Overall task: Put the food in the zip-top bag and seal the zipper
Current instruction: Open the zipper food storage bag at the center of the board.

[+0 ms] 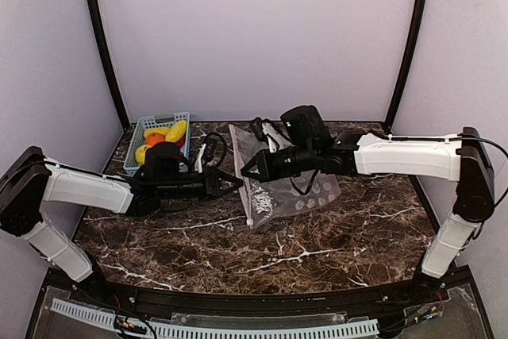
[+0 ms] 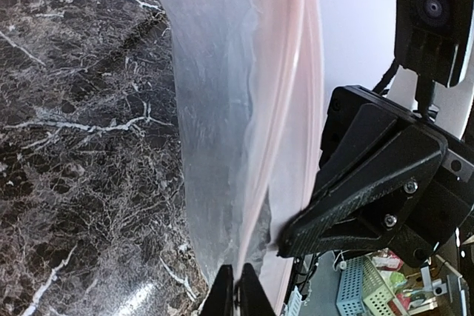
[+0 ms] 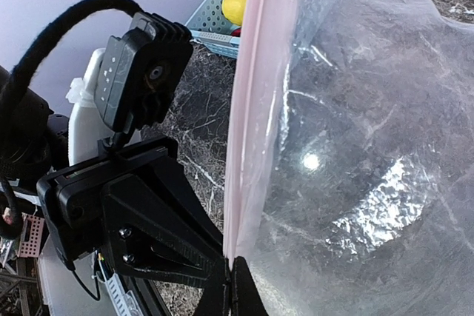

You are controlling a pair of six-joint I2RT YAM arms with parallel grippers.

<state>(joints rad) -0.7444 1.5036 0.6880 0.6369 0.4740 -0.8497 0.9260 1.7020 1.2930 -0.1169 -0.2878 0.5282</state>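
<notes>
The left end effector [image 2: 238,295] and the right end effector [image 3: 231,288] each pinch tight on the zipper [image 3: 248,109] of the zip-top bag [image 1: 313,190]. The food [image 1: 165,136] lies in the basket [image 1: 159,118] beside the bag, so loading and sealing remain.

"What's on the left wrist feed?"

"I see my left gripper [image 2: 238,294] at the bottom edge, its two dark fingertips pressed together on the pale pink zipper strip [image 2: 287,90] of the clear plastic zip-top bag [image 2: 215,109]. The bag rises upright through the middle."

"And beside it?"

"On the right, the black right gripper [image 2: 285,240] has its tip against that same strip. Its black wrist camera [image 2: 433,12] sits above. The dark, white-veined marble table [image 2: 74,146] fills the left."
</notes>
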